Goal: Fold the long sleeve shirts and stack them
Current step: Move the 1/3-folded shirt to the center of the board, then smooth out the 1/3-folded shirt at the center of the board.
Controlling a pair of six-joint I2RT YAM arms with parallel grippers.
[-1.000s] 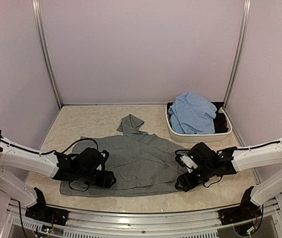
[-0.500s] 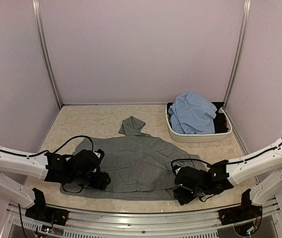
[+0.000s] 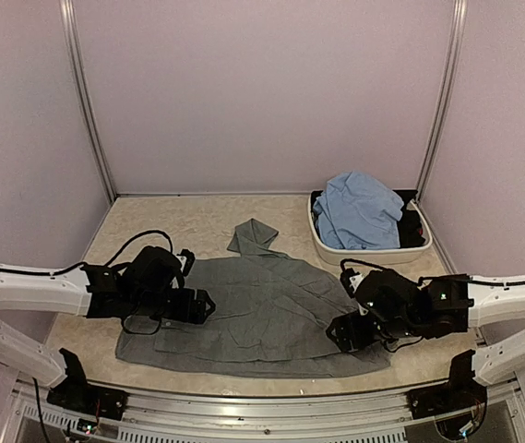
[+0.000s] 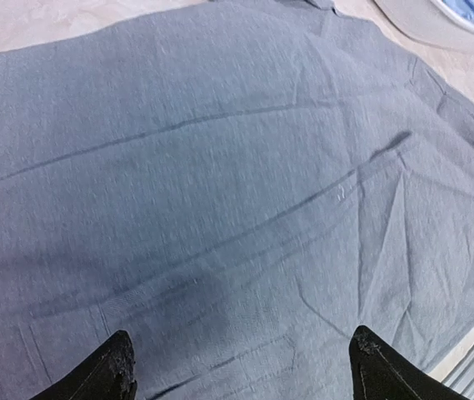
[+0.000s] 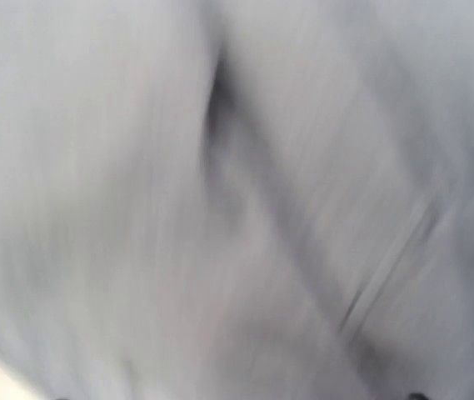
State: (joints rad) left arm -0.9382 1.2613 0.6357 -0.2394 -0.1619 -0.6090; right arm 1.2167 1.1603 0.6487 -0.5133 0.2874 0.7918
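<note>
A slate grey long sleeve shirt point(image 3: 262, 309) lies spread flat in the middle of the table, one bunched part point(image 3: 253, 235) sticking out toward the back. My left gripper point(image 3: 197, 306) hovers over its left side. In the left wrist view the left gripper point(image 4: 245, 371) is open, its two dark fingertips point(image 4: 118, 367) wide apart over smooth grey cloth point(image 4: 220, 167) with nothing between them. My right gripper point(image 3: 340, 332) is over the shirt's right side. The right wrist view is a blur of grey cloth point(image 5: 220, 208), with one fingertip point(image 5: 420, 397) at the bottom edge. A light blue shirt point(image 3: 359, 210) is heaped in the basin.
The white oval basin point(image 3: 373, 255) stands at the back right, with something dark point(image 3: 413, 227) beside the blue cloth in it. Walls close in the table on three sides. The metal rail point(image 3: 262, 406) runs along the near edge, just below the shirt's hem.
Both grippers dragged the shirt's hem toward the near edge, then drew back up over the cloth with jaws wider. The shirt now lies flatter and closer to the front.
</note>
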